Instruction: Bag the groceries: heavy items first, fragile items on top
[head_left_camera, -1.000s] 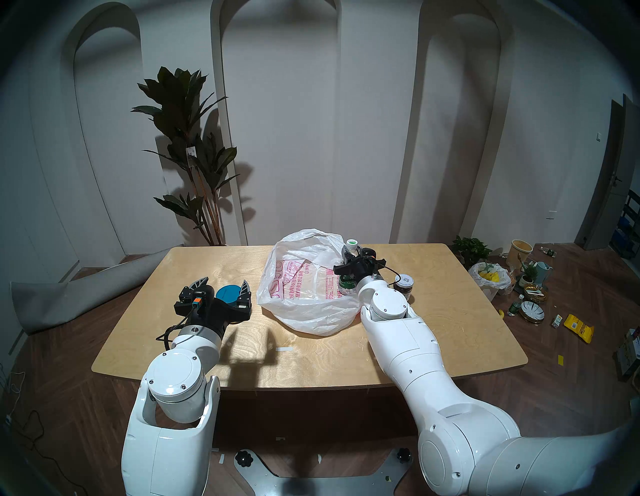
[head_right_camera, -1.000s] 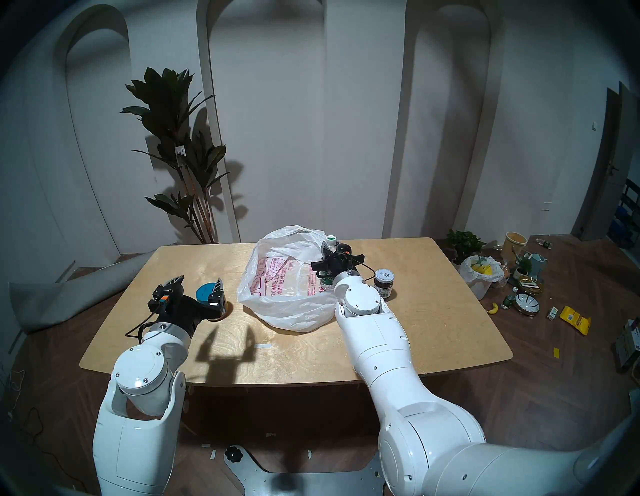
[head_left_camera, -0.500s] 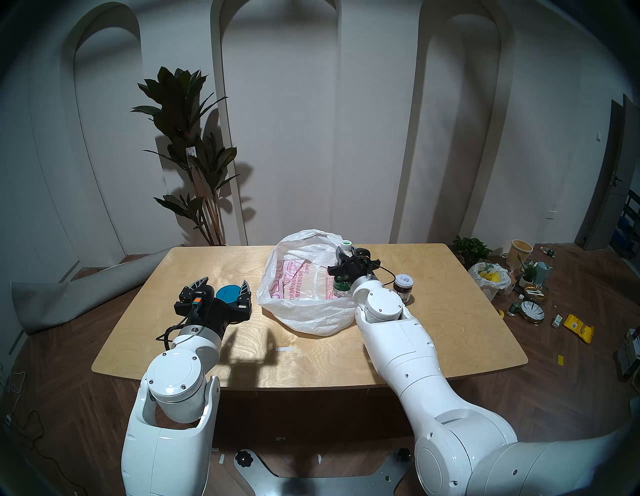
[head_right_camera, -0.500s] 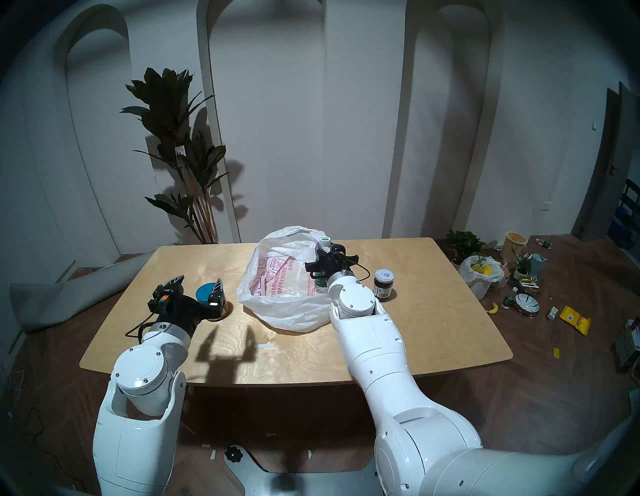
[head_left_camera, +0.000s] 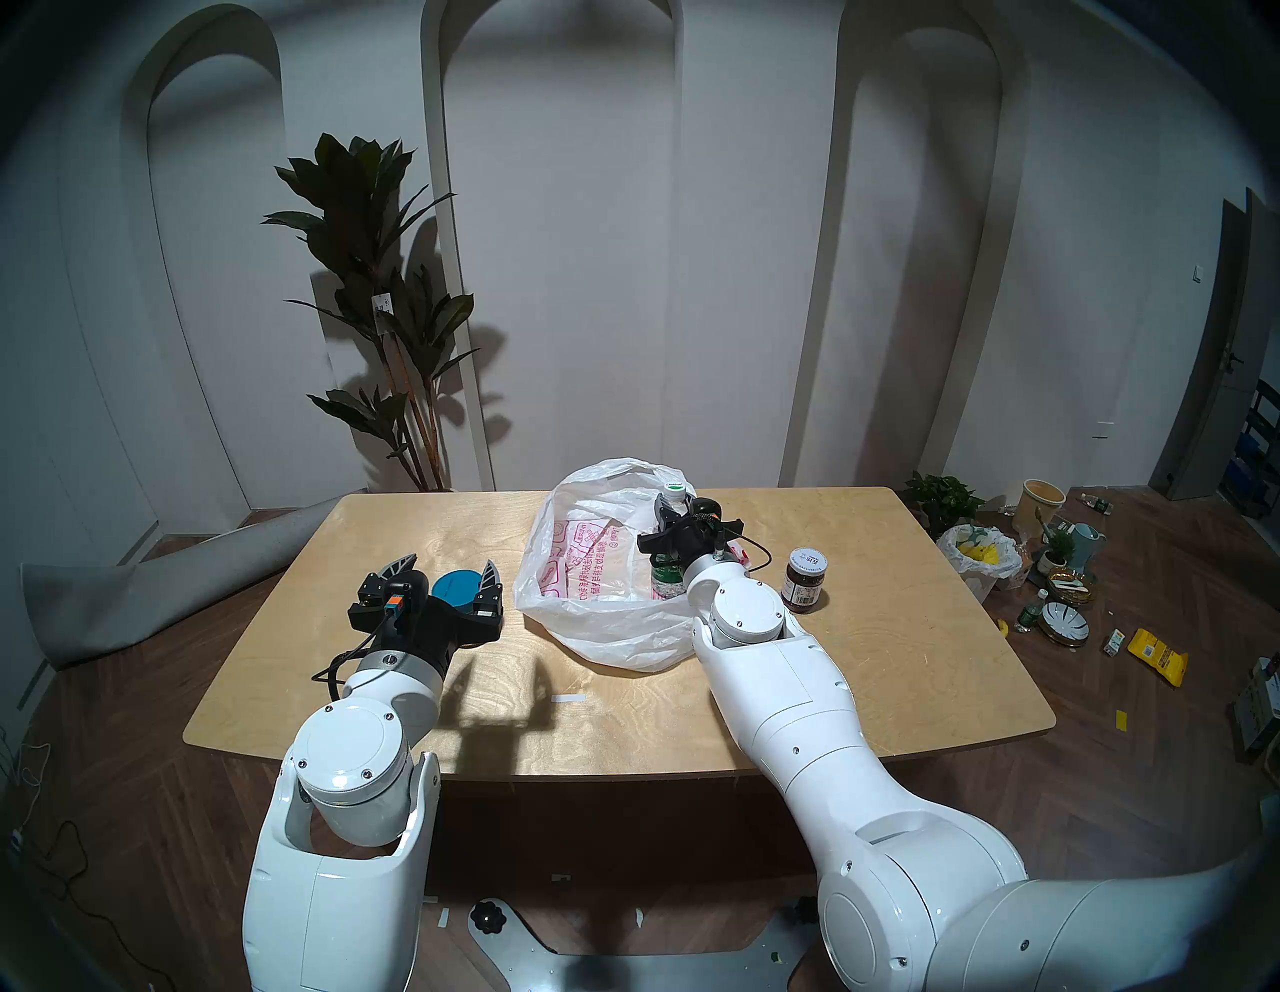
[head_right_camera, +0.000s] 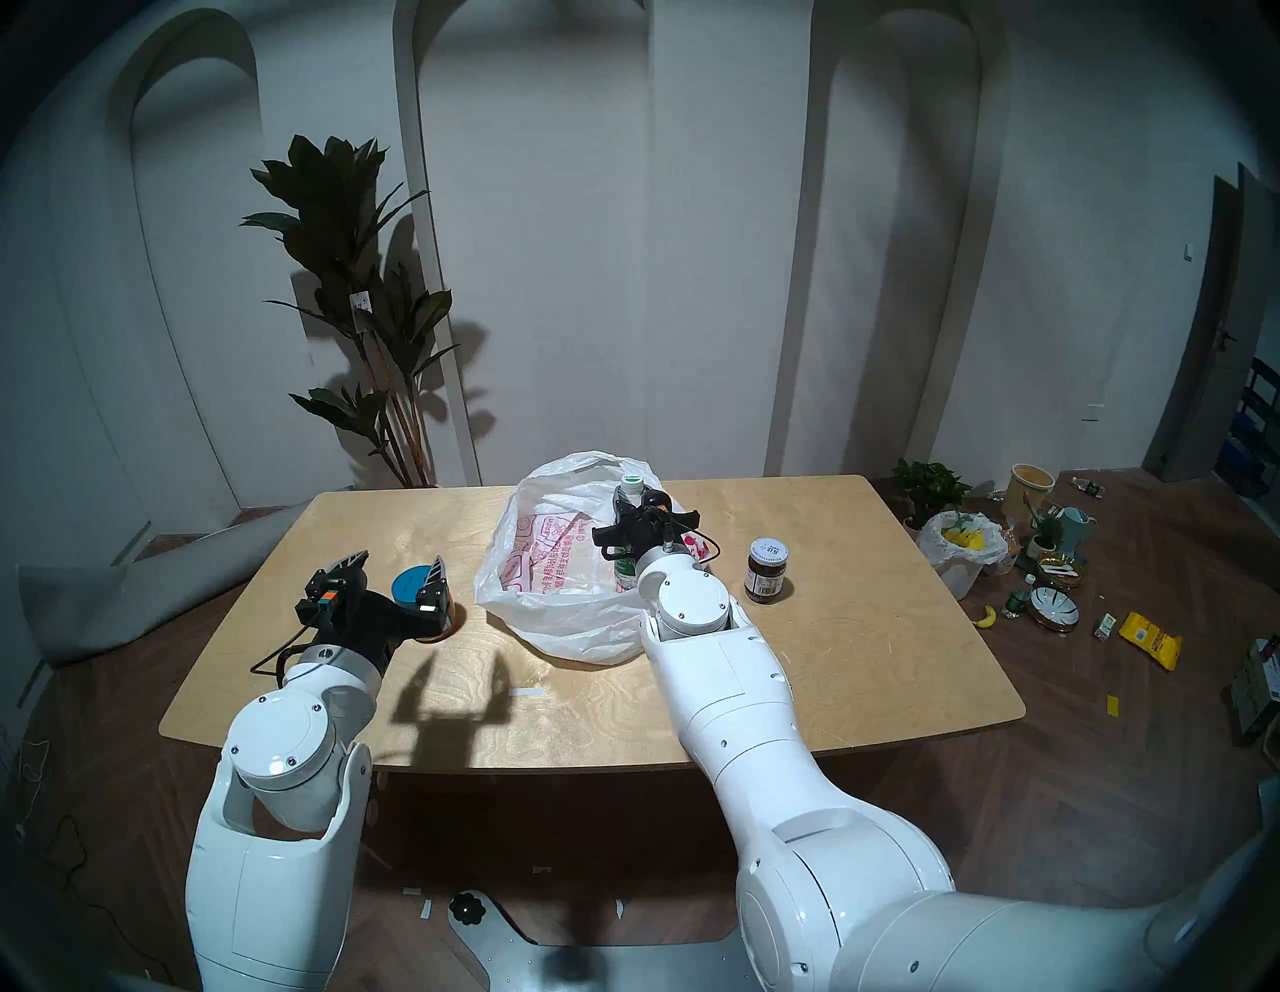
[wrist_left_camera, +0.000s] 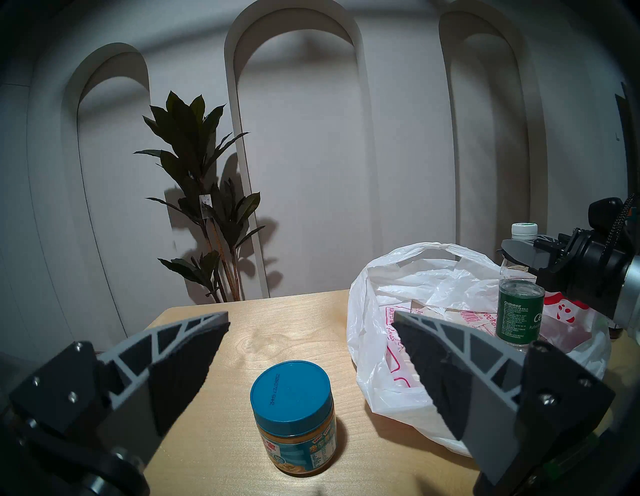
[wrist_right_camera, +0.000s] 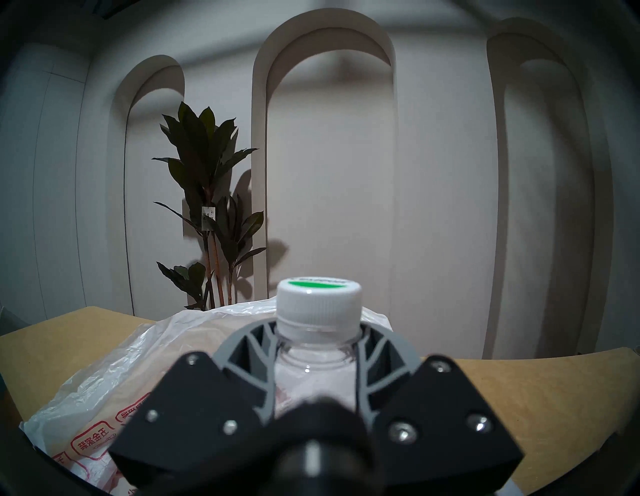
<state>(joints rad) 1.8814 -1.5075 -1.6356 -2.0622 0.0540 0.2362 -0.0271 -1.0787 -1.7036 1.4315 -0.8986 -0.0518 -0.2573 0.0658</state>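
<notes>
My right gripper (head_left_camera: 667, 518) is shut on the neck of the clear water bottle (head_left_camera: 666, 578), which has a green label and a white cap. It holds the bottle upright over the right side of the open white bag (head_left_camera: 602, 554) with red print; the bottle's lower part shows inside the bag's rim (wrist_left_camera: 517, 311). The wrist view shows the fingers (wrist_right_camera: 249, 343) clasping the bottle (wrist_right_camera: 318, 301). My left gripper (head_left_camera: 450, 564) is open, above and just short of the blue-lidded jar (wrist_left_camera: 292, 412), not touching it. The small dark white-lidded jar (head_left_camera: 803, 578) stands to the right of the bag.
The wooden table (head_left_camera: 900, 658) carries the bag and both jars. A tall plant (head_left_camera: 381, 312) stands behind the table. A rolled grey mat (head_left_camera: 138, 589) lies on the floor to the left. A smaller plastic bag showing yellow (head_left_camera: 980, 551), plates and a yellow packet (head_left_camera: 1157, 654) lie on the floor to the right.
My right arm has carried the bottle leftward from the bag's right edge to over its opening, baring more of the small dark jar. The left arm has not moved.
</notes>
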